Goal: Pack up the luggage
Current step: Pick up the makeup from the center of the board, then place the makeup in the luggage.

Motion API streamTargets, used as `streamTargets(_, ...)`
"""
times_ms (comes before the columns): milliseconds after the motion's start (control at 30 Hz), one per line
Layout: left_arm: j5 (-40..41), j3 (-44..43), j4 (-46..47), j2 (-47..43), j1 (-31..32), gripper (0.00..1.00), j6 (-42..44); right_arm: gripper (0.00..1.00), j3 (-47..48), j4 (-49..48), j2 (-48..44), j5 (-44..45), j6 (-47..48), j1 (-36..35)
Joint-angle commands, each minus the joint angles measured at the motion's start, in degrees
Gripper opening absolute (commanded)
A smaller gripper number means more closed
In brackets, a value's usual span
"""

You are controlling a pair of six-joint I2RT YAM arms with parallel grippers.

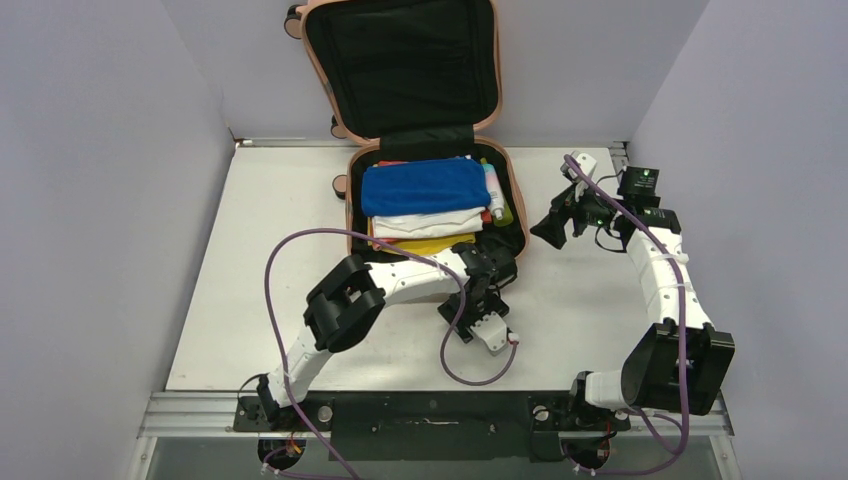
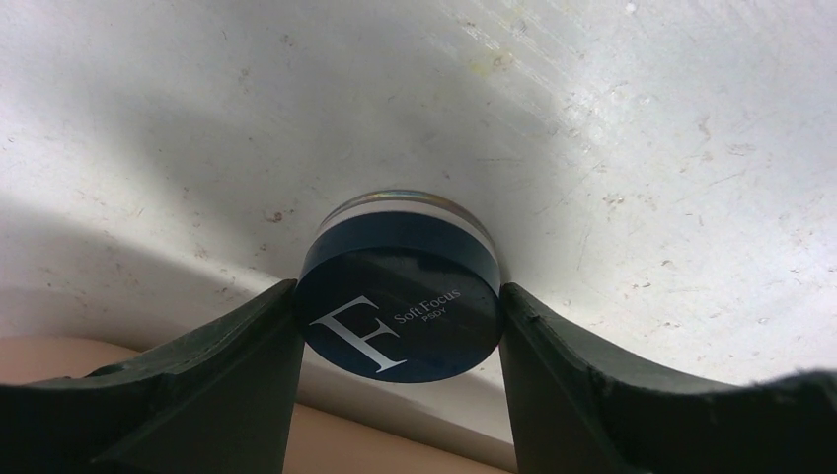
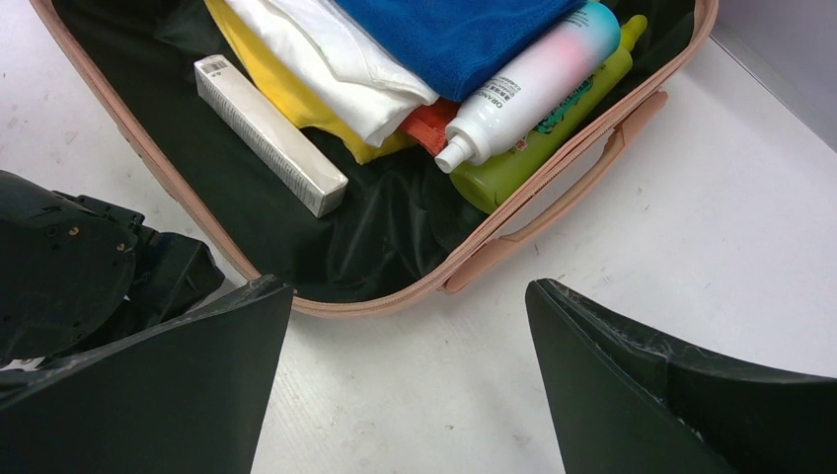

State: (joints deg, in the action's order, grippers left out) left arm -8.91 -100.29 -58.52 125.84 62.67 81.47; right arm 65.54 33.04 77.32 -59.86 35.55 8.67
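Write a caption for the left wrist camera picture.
Left gripper pinching a small dark-blue jar labelled Soft Focus, standing on the white table.

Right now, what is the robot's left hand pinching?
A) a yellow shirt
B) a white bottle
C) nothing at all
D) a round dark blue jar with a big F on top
D: the left wrist view shows the left gripper with one finger against each side of the round dark blue jar, whose lid bears a big white F.
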Motion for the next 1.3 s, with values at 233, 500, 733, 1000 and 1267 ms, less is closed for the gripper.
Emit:
streamTargets(233, -4.0, -3.9, -2.1, -7.7, 0.3, 0.4, -8.3, 0.92, -1.0, -5.6, -2.2, 0.6, -0.6, -0.3)
streamTargets(500, 0.5, -2.4, 1.9, -22.0, -0.3, 0.4, -18.6, 0.92, -1.4, -11.4, -3.3, 4.7, -7.1, -0.3)
streamTargets(733, 8.3, 0.2, 9.6, -25.1, -6.8, 0.4, -20.8, 0.92, -2.5, -12.9, -4.6, 6.0, -8.7, 1.5)
streamTargets(1000, 8.4, -6.5, 5.4, -16.7, -18.3, 0.4, -22.7, 0.92, -3.2, -13.6, -4.6, 5.3, -9.3, 1.6)
streamTargets(1267, 5.6, -3.2, -4.3, -15.7, -22.2, 0.4, -20.0, 0.92, -3.2, -13.9, -3.6, 4.7, -9.3, 1.6)
